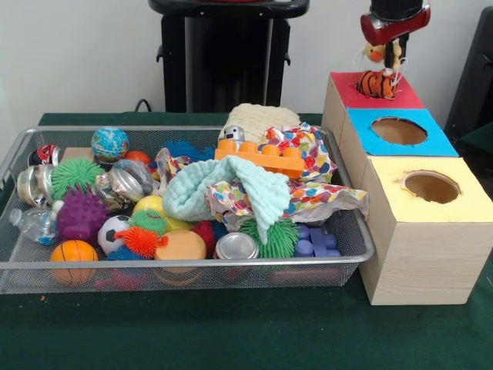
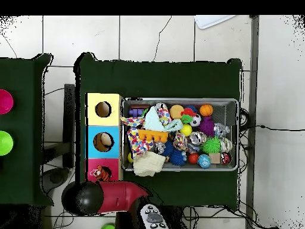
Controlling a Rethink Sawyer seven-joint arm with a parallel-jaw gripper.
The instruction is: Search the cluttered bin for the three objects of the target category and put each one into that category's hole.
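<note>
The wire mesh bin sits on the green table, packed with balls, cloths and toys; it also shows in the overhead view. My gripper hangs at the far right, over the red-surround hole of the wooden box. It is shut on the upper part of the orange, black-striped tiger plush, whose body hangs down onto the red surround and covers the hole. In the overhead view the tiger lies on the red surround. The tiger's tan-orange and pale yellow head shows at my gripper, just above its body, in the front view.
The blue-surround hole and yellow-surround hole sit nearer the camera on the same box row. In the bin lie a mint cloth, an orange brick, a spotted cloth, spiky balls and sports balls.
</note>
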